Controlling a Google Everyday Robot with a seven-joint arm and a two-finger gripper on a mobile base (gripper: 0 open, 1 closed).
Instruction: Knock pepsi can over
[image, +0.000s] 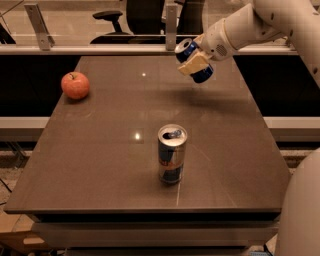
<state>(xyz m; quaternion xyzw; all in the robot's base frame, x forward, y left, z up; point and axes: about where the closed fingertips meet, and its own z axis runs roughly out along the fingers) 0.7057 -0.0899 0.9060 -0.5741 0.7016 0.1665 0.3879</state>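
The white arm's claw (194, 63) grips a tilted dark blue pepsi can (203, 75) above the brown desk's (100, 165) far right, well apart from an upright silver-and-blue can (172, 153) and a red apple (75, 85).

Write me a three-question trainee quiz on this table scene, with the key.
1. True or false: the pepsi can stands upright on the table.
2. Multiple choice: what sits at the table's far left? A) apple B) banana C) sponge
3. Short answer: which thing stands upright near the middle of the table, toward the front edge?

Key
1. False. The gripper holds it tilted in the air above the table's far right part.
2. A
3. The silver-and-blue can
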